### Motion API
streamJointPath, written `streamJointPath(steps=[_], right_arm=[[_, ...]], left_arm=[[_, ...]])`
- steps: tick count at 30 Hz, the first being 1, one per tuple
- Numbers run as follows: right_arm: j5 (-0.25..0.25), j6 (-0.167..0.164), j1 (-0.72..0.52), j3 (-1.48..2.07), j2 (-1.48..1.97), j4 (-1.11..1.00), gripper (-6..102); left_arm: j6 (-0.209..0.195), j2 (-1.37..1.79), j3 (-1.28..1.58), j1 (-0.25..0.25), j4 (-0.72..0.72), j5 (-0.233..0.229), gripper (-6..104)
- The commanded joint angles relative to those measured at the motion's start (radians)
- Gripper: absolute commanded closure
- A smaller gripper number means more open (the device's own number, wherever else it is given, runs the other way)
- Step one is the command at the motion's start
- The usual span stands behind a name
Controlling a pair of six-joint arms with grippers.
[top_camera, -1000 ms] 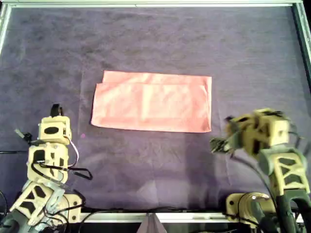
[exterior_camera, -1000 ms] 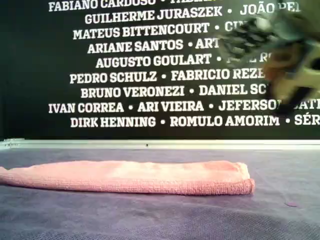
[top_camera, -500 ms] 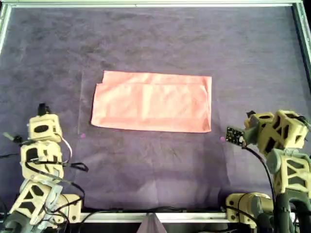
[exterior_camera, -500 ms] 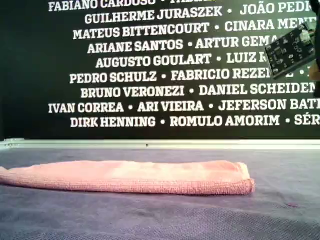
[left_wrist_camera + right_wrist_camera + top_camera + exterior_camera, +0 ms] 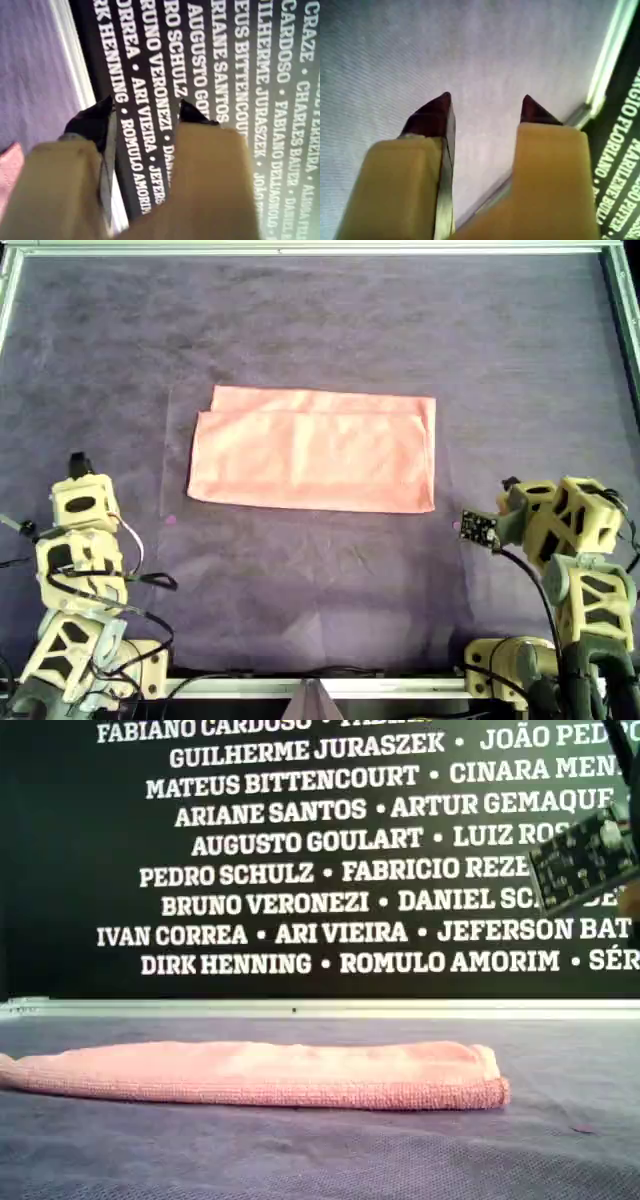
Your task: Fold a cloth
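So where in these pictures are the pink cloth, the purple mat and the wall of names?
cloth (image 5: 312, 450): overhead view, middle of its folded top layer.
purple mat (image 5: 320, 320): overhead view, bare stretch beyond the cloth.
wall of names (image 5: 260, 870): exterior view, dark lettered face.

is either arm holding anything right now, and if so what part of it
Nothing is held. The left tool and right tool both stand open with empty gaps, away from the folded salmon-pink fabric cloth lying on the dark purple felt mat.

- The salmon-pink folded cloth (image 5: 260, 1073) runs off the exterior view's left edge.
- The black wall of white printed names (image 5: 300, 850) is clipped at that view's top and right.
- In the left wrist view, only a blurred pink corner shows.
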Motion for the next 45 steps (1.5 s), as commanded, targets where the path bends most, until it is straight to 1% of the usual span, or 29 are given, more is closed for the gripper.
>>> streamJointPath(steps=[1,4,6,10,11,13,18,24,32,38,45], right_arm=[[-0.009,0.005,-0.006,-0.046,0.025,-0.067,41],[-0.009,0.003,0.014,-0.040,-0.037,-0.106,41],[-0.009,0.002,0.063,-0.054,-0.124,-0.132,41],[-0.005,0.006,0.184,-0.181,-0.357,-0.129,41],[0.005,0.012,0.213,-0.218,-0.420,-0.129,40],[0.003,0.018,0.256,-0.278,-0.514,-0.127,38],[-0.009,0.020,0.307,-0.321,-0.607,-0.127,33],[-0.009,0.020,0.379,-0.322,-0.657,-0.126,33],[-0.009,0.021,0.416,-0.370,-0.673,-0.127,33],[-0.009,0.021,0.416,-0.453,-0.853,-0.127,33],[-0.009,0.021,0.416,-0.514,-0.907,-0.127,34]], left_arm=[[-0.009,0.015,-0.017,0.032,0.051,0.008,53],[-0.014,0.015,-0.017,0.032,0.160,0.009,53],[-0.014,0.015,-0.017,0.032,0.204,0.009,52],[-0.014,0.014,-0.017,0.032,0.218,0.009,52],[-0.014,0.012,-0.017,0.032,0.219,0.009,52],[-0.014,0.011,-0.017,0.032,0.222,0.009,52],[-0.014,0.008,-0.017,0.032,0.230,0.009,52],[-0.014,0.009,-0.017,0.032,0.230,0.009,52],[-0.014,0.009,-0.017,0.032,0.230,0.009,52],[-0.014,0.009,-0.017,0.032,0.230,0.009,52],[-0.014,0.011,-0.017,0.032,0.230,0.009,52]])
